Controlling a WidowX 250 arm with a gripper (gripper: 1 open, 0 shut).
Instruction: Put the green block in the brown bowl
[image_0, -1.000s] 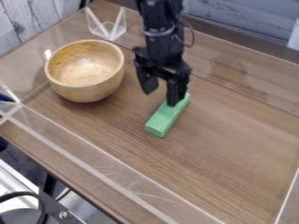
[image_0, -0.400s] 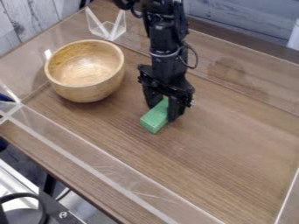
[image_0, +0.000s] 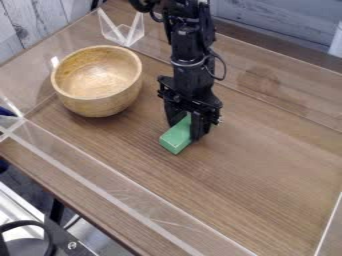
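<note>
Gripper (image_0: 191, 118) is down over the far end of the green block (image_0: 175, 138), fingers either side; whether they're clamped on it can't be told from this angle. Block lies flat on the table (image_0: 254, 190), right of the brown bowl (image_0: 96, 80) and well apart. End-of-bar grip could let it pivot or slip on lift.

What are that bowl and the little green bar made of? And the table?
The brown bowl looks like turned wood: visible grain, thick walls, paler inside. The green block is plain and matte, perhaps painted wood or plastic; I cannot tell which. The table shows a dark wood-grain surface, possibly laminate.
</note>
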